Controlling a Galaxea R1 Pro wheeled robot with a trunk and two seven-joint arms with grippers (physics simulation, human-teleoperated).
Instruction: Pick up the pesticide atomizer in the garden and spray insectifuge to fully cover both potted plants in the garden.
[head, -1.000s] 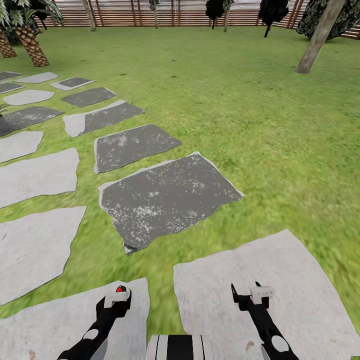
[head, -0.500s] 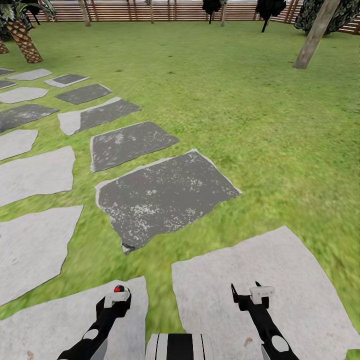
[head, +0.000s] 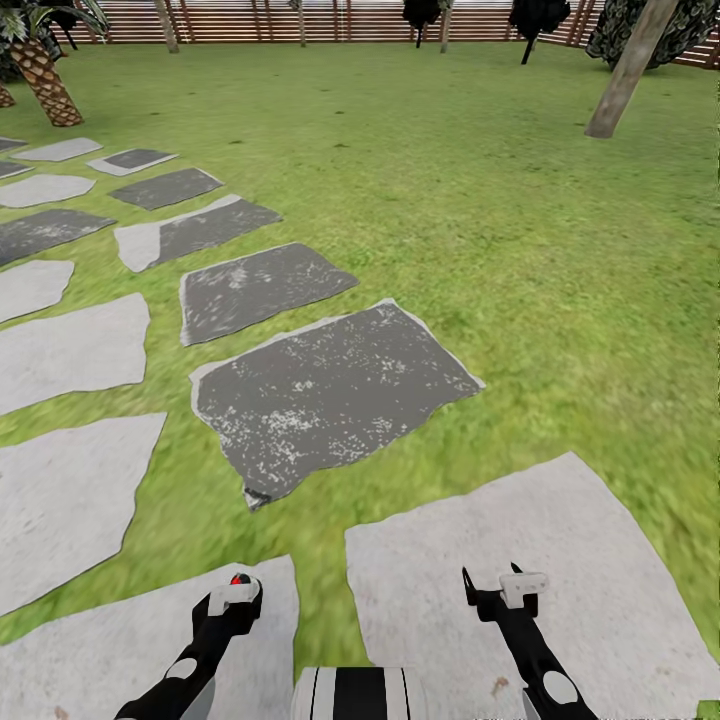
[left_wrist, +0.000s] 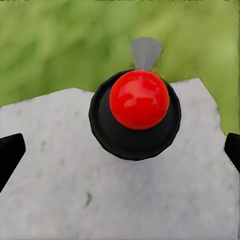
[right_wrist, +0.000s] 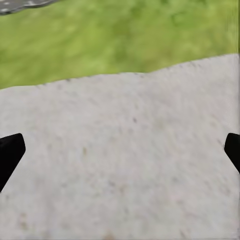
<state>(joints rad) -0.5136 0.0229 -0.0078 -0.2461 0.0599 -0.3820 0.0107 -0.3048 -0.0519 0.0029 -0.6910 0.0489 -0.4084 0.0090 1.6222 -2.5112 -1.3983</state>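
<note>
Green lawn garden (head: 480, 230) with grey stepping stones (head: 330, 390), brown slatted fence (head: 340, 20) cut off by the frame's top edge.
Left gripper (head: 236, 592) and right gripper (head: 505, 590) hang over pale slabs, jaws spread, pinching nothing; a red ball on a black disc (left_wrist: 136, 112) sits between the left fingertips.

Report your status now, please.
Left pincer open, red-topped black object between fingers. Right pincer open over pale stone. Lawn ahead.
</note>
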